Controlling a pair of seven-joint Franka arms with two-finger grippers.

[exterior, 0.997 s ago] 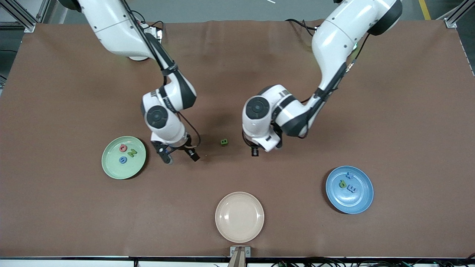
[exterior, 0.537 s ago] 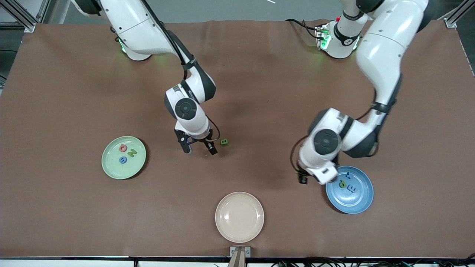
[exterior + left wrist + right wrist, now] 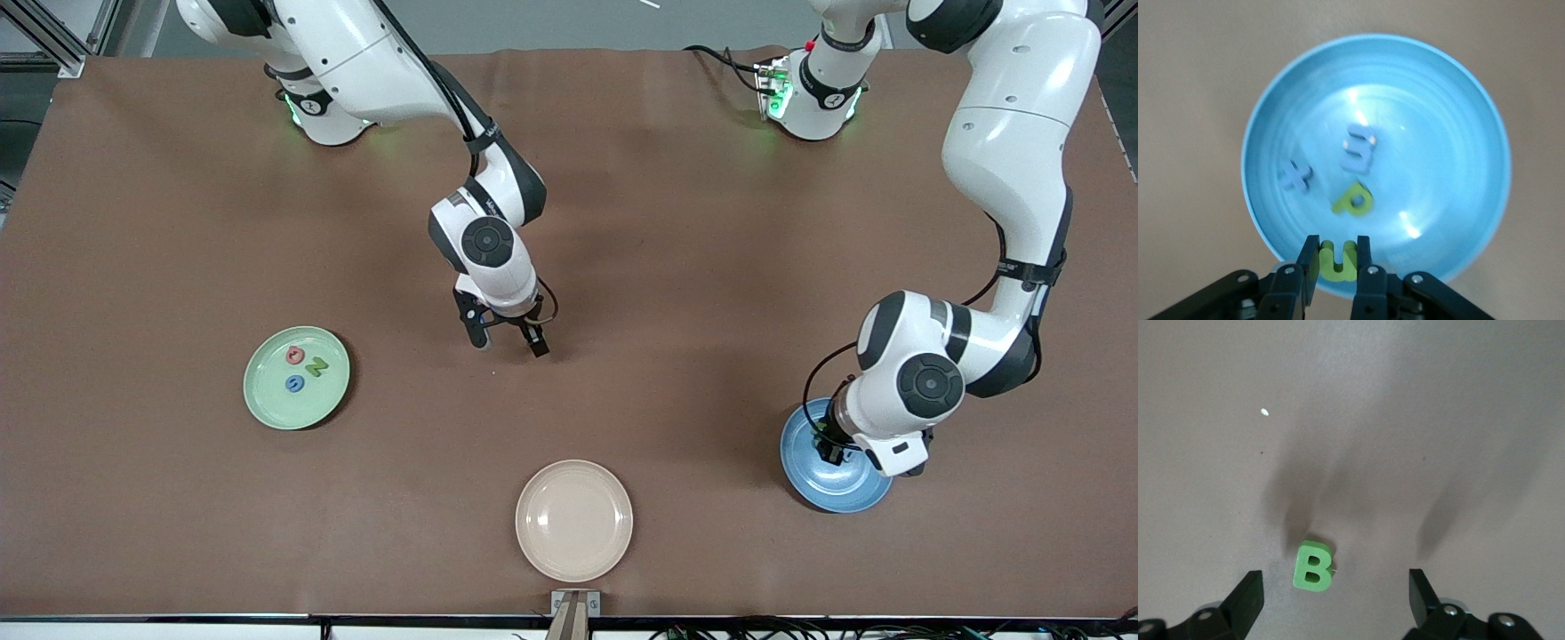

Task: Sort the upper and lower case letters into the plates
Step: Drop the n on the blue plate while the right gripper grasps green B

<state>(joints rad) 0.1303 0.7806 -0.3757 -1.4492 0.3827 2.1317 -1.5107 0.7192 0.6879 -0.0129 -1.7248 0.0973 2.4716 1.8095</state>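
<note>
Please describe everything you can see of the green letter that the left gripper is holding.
The small chunky green letter looks like a U or lowercase u, of matte foam-like or plastic material in lime green. It is pinched between the black fingers of the left gripper, which is shut on its two sides. It hangs over the rim of the round medium blue plate, not touching it as far as can be seen. In the front view the wrist hides all but a bit of it.

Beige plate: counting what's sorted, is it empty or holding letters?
Empty: the beige plate shows only bare surface in the front view.
</note>
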